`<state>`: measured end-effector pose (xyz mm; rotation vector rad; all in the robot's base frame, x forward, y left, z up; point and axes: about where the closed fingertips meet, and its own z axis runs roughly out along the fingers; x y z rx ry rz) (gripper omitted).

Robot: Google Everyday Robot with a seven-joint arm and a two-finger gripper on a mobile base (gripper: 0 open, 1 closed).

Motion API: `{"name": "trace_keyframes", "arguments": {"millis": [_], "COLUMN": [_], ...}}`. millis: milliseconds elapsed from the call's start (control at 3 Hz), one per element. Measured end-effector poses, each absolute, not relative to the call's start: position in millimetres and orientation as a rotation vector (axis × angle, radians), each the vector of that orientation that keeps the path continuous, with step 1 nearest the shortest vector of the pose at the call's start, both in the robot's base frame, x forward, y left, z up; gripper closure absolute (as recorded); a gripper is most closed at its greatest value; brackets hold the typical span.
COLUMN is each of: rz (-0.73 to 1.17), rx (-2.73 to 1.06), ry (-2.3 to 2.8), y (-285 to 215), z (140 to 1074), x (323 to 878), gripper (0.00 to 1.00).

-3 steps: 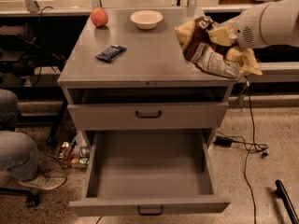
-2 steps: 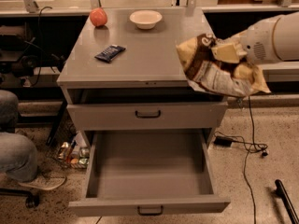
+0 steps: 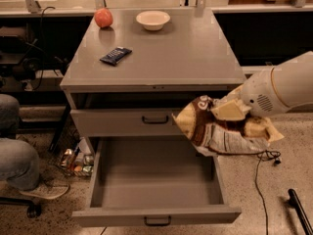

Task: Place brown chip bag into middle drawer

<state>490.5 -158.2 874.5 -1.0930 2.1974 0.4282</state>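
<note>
The brown chip bag (image 3: pixel 217 131) is crinkled, dark brown with pale yellow edges. It hangs in the air at the right front corner of the cabinet, over the right rim of the open middle drawer (image 3: pixel 156 182). My gripper (image 3: pixel 234 116) comes in from the right on a white arm and is shut on the brown chip bag. The middle drawer is pulled far out, its grey inside bare, its black handle at the bottom edge. The upper drawer front (image 3: pixel 155 120) is closed.
On the cabinet top (image 3: pixel 195 58) lie a dark blue wrapped bar (image 3: pixel 116 55), a red apple (image 3: pixel 103 17) and a white bowl (image 3: pixel 153 19). A seated person's legs (image 3: pixel 14 151) are at the left. Cans (image 3: pixel 76 163) and a cable (image 3: pixel 261 180) lie on the floor.
My gripper has carried the chip bag down, above the open drawer's right side.
</note>
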Motion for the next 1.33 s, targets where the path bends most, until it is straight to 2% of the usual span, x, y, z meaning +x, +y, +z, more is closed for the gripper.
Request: {"name": "trace_keyframes", "arguments": {"millis": [667, 1333], "rz": [0.447, 0.565], "rx": [-1.111, -1.112], "ry": [2.226, 2.397], "y": [-156.3, -139.5], "z": [867.3, 771.1], "x": [481.2, 443.4], "gripper": [1.0, 1.0]}}
